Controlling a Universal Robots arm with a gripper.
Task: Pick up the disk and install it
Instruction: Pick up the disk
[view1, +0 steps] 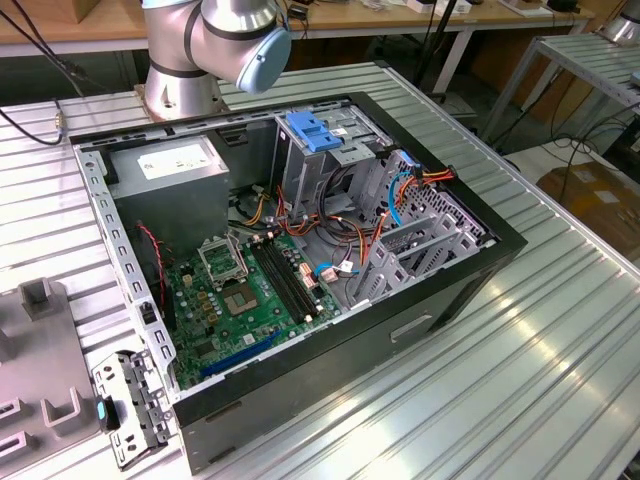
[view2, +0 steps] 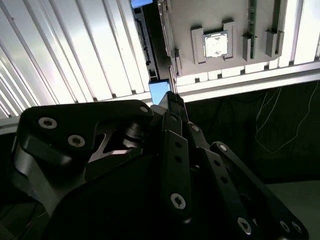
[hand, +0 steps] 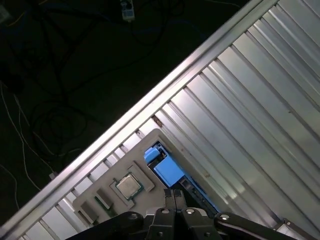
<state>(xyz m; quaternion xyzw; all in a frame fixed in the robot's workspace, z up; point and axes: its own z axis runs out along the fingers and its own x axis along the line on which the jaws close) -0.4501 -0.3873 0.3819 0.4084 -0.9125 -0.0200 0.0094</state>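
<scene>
**Pincer closed over the disk at the tray's edge**

The exterior view gives you the wider scene. An open computer case (view1: 330, 250) lies on the ribbed metal bench (view1: 560, 380), with the arm (view1: 215, 40) rising at its far end. Inside the case you see a green motherboard (view1: 245, 295), a grey box (view1: 165, 190) with a white sticker, and a light-blue bracket (view1: 315, 130) on top of the drive cage. At the exterior view's lower left, a pale slotted metal part (view1: 125, 410) with a blue tab lies beside a grey tray (view1: 40, 370). From there you cannot tell whether that part is the disk.

The wrist views look down past the pincer (hand: 174, 192) at the bench edge and the dark floor (hand: 75, 65) with its loose cables. In both wrist views the grey tray (hand: 150, 142) carries a square chip (hand: 129, 186) in a recess.

The disk (hand: 167, 170) sits on that tray, near its edge. You see it edge-on as a narrow dark body with a bright blue plastic end and a blue strip along its length. In the second wrist view the disk (view2: 159, 91) shows the same blue end, with a grey and dark side running away from it.

The pincer's (view2: 174, 102) fingertips are pressed together with nothing between them. The disk's blue end lies just beyond the tips and in line with them, and the pincer does not hold it. The disk is on the tray, outside the case.
</scene>
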